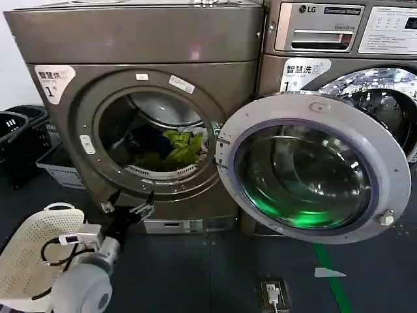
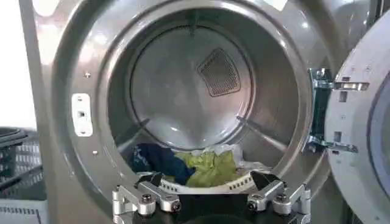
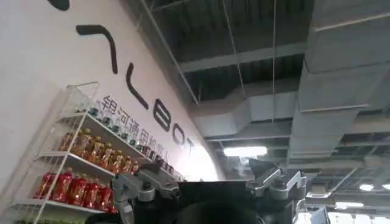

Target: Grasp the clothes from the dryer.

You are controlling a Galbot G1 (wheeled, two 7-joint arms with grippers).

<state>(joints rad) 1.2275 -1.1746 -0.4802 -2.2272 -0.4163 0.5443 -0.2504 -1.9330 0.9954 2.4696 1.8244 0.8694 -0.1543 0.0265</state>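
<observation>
While its round porthole faces the robot with the glass door swung wide to the right, the bronze-grey front-loading dryer holds the heap of lime-green, dark blue and white clothes low in its steel drum, stretched sideways. The left gripper hovers before the opening, fingers apart. The right gripper, also spread, points at the ceiling.

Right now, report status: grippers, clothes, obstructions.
Left gripper open, low in front of the dryer, outside the porthole. Right gripper parked, aimed at the ceiling, open. Clothes heaped on the drum floor, untouched. Door swung open; path clear.
</observation>
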